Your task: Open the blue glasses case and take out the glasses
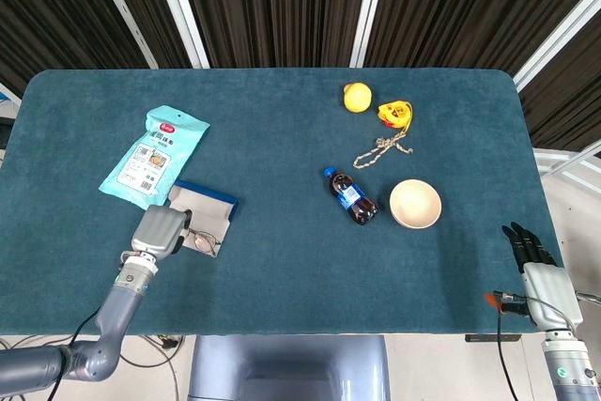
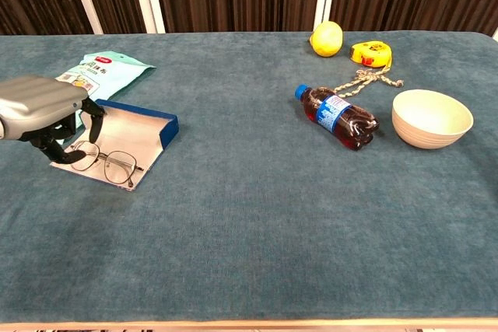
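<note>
The blue glasses case (image 2: 166, 127) lies open on the table's left side, its pale lining (image 1: 208, 203) facing up. Thin-framed glasses (image 2: 110, 165) lie on the case's near flap (image 1: 200, 240). My left hand (image 2: 43, 106) hangs over the left lens with its fingers curled downward and apart; the head view has this hand (image 1: 160, 230) just left of the glasses. I cannot tell whether the fingers touch the frame. My right hand (image 1: 535, 255) waits over the table's near right corner, fingers straight, holding nothing.
A mint snack bag (image 1: 155, 155) lies behind the case. A dark drink bottle (image 2: 338, 117) lies on its side mid-table beside a cream bowl (image 2: 432, 118). A lemon (image 2: 327, 38), a yellow tape measure (image 2: 371, 53) and a rope (image 2: 366, 79) are at the back right.
</note>
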`<move>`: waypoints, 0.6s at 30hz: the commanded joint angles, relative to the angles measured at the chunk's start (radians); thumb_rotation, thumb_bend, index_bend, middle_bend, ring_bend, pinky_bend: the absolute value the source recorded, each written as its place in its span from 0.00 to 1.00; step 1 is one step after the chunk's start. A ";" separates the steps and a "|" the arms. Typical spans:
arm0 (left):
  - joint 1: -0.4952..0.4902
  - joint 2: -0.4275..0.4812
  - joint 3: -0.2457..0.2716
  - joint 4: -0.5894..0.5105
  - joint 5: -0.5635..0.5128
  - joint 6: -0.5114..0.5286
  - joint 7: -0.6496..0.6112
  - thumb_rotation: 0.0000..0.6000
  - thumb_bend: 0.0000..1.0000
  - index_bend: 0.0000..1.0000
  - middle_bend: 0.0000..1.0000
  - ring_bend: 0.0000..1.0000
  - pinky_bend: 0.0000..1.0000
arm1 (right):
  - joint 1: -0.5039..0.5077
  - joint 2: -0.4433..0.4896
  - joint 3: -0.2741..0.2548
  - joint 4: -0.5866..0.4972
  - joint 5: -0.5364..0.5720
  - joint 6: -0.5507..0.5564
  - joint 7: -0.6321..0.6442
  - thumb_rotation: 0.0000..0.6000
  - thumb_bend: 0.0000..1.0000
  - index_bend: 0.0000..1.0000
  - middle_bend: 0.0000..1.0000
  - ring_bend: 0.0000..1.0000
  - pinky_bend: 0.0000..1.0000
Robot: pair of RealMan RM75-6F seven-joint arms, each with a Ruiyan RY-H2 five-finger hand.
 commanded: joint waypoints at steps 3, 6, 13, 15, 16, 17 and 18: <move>-0.009 -0.018 -0.009 0.019 -0.011 -0.016 0.004 1.00 0.32 0.52 1.00 0.95 1.00 | 0.000 0.000 0.000 0.000 0.000 0.000 0.001 1.00 0.17 0.00 0.00 0.00 0.21; -0.016 -0.031 -0.015 0.036 -0.020 -0.027 0.013 1.00 0.33 0.52 1.00 0.95 1.00 | 0.000 0.001 0.000 -0.001 0.000 0.000 0.001 1.00 0.17 0.00 0.00 0.00 0.21; -0.024 -0.053 -0.022 0.063 -0.043 -0.041 0.028 1.00 0.34 0.53 1.00 0.95 1.00 | 0.000 0.001 0.000 -0.001 -0.001 0.000 0.002 1.00 0.17 0.00 0.00 0.00 0.21; -0.026 -0.060 -0.026 0.072 -0.051 -0.045 0.030 1.00 0.34 0.53 1.00 0.95 1.00 | 0.000 0.001 -0.001 -0.001 -0.001 0.000 0.002 1.00 0.17 0.00 0.00 0.00 0.21; -0.027 -0.064 -0.027 0.076 -0.054 -0.048 0.031 1.00 0.34 0.53 1.00 0.95 1.00 | 0.000 0.001 -0.001 0.000 -0.002 0.000 0.002 1.00 0.17 0.00 0.00 0.00 0.21; -0.028 -0.068 -0.028 0.079 -0.056 -0.050 0.031 1.00 0.34 0.53 1.00 0.95 1.00 | 0.000 0.000 -0.001 0.000 -0.002 0.000 0.002 1.00 0.17 0.00 0.00 0.00 0.21; -0.029 -0.071 -0.030 0.081 -0.058 -0.051 0.031 1.00 0.34 0.53 1.00 0.95 1.00 | 0.000 0.000 -0.001 -0.001 -0.002 0.000 0.002 1.00 0.17 0.00 0.00 0.00 0.21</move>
